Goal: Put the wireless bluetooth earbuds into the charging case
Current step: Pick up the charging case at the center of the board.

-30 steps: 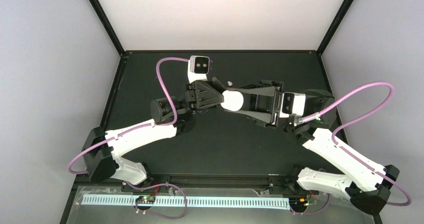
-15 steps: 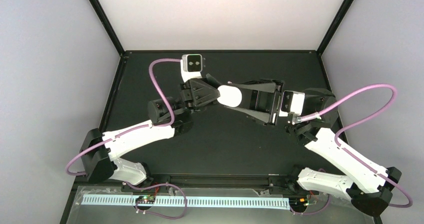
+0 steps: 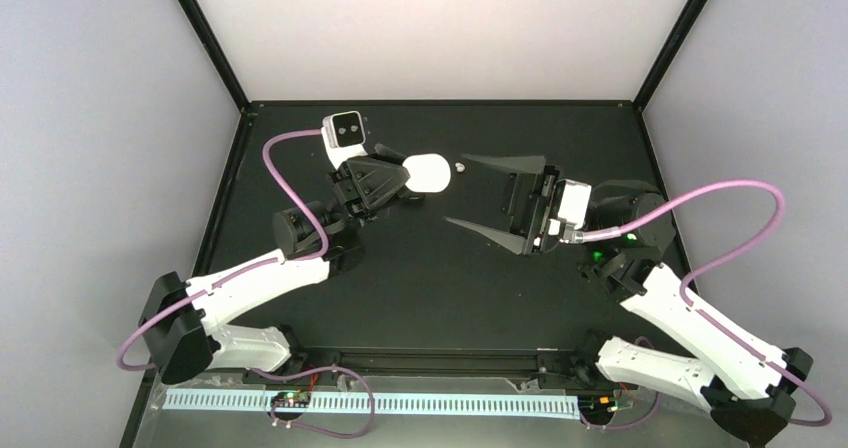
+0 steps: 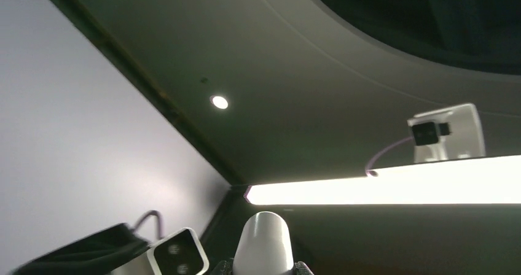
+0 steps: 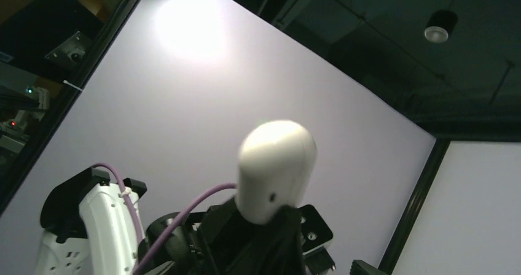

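The white rounded charging case [image 3: 428, 173] is closed and gripped by my left gripper [image 3: 408, 176], held above the dark table at the back centre. In the left wrist view the case [image 4: 264, 243] sticks up between the fingertips [image 4: 299, 267]. My right gripper [image 3: 455, 190] is wide open and empty, just right of the case and not touching it. In the right wrist view the case [image 5: 276, 167] shows in the left gripper's black jaws. A tiny white bud [image 3: 459, 166] lies on the table right of the case. The black earbuds are not visible.
The black table [image 3: 420, 288] is framed by a black rim, with pale walls on three sides. Purple cables loop off both arms. The right arm's wrist camera [image 4: 178, 259] shows at the bottom left of the left wrist view.
My right gripper has let go of the case and opened wide. My left gripper has carried the case left and toward the back.
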### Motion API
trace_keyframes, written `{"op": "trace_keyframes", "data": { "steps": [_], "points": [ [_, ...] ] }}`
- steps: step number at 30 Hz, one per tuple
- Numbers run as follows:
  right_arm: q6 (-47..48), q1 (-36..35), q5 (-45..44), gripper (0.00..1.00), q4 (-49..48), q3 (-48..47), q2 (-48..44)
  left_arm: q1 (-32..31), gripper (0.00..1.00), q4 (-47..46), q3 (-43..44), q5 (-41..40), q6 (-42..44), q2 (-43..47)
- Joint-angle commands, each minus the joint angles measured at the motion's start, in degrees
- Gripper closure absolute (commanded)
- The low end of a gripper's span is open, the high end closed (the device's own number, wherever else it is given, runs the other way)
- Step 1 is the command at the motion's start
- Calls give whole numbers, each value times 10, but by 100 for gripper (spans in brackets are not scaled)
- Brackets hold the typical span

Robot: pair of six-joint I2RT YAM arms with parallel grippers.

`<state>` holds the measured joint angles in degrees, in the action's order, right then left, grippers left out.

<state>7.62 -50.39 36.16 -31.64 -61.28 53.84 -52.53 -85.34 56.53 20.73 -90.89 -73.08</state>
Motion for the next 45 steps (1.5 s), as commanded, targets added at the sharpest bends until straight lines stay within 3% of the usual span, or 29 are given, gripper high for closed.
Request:
{"op": "trace_keyframes", "data": {
  "steps": [1, 4, 7, 11, 14, 19, 26, 45],
  "points": [
    [9, 2, -44, 25, 81, 24, -57, 55, 99, -26, -50, -7, 37, 61],
    [-23, 1, -71, 19, 166, 28, -92, 107, 98, 55, -96, 31, 85, 110],
    [-92, 1, -115, 15, 243, 26, -118, 138, 98, 157, -123, 95, 190, 165],
    [-186, 2, -160, 14, 384, -24, -104, 139, 98, 455, -94, 201, 404, 236],
    [-231, 2, -137, 14, 465, -64, -75, 137, 98, 562, -89, 236, 501, 260],
    [-271, 4, -109, 14, 507, -79, -52, 136, 98, 588, -116, 265, 549, 276],
    [-319, 7, -59, 19, 495, -51, -28, 124, 99, 634, -118, 269, 611, 266],
    [-290, 6, -29, 65, 495, -19, -18, 115, 98, 586, -116, 278, 571, 225]
  ]
}}
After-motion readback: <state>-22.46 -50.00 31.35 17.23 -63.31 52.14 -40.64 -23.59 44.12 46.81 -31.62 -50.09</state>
